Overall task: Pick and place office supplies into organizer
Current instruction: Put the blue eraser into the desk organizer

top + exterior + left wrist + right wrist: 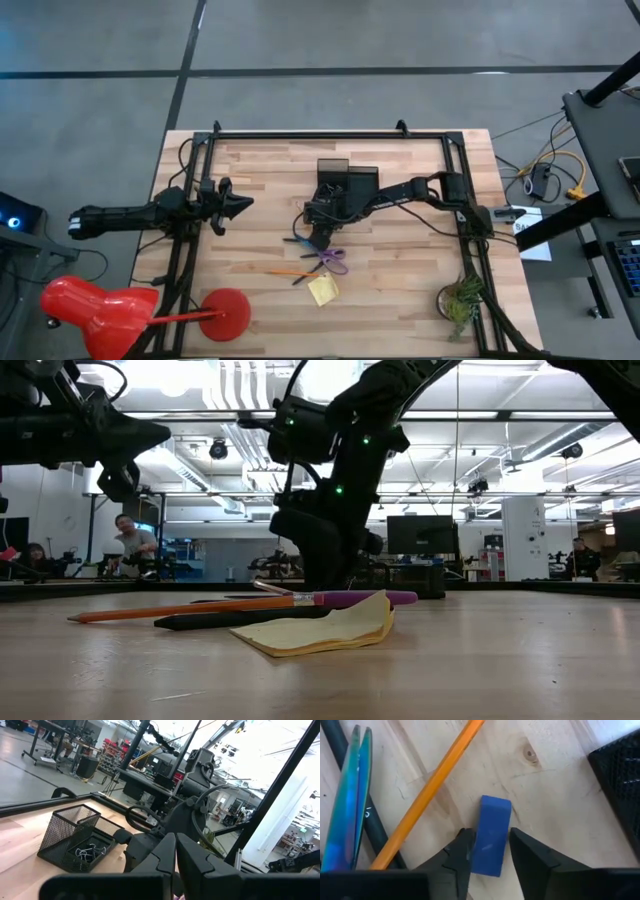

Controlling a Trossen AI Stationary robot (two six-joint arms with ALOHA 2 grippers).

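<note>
Wood tabletop (400, 290) fills over a third of my overhead feed, pale planks inside a black frame, and on it I read things down in size from there. My right arm reaches in from the right side toward the table's middle, its right gripper (490, 851) lowered just in front of the organizer (345, 178), a black mesh box with compartments that stands near the far centre; through the left wrist camera I can see a few binder clips (90, 852) lying in its lower tray. My left arm waits over the left edge of the table with the left gripper (237, 205) held above the wood, its fingers closed together with nothing between them. A potted plant (461, 300) sits at the near right corner. In front of the right gripper lies the loose pile: purple-handled scissors (330, 260), an orange pencil (290, 272), a black pen (230, 620) beside it, and a yellow sticky-note pad (322, 290) nearest me, its top sheets curling up in the low camera. Smallest of all, the right wrist camera shows a blue eraser (491, 832) lying flat on the wood between the right gripper's two fingers, which sit against its sides, with the pencil and the scissor blades (347, 795) just beside it and a corner of the organizer close by
</note>
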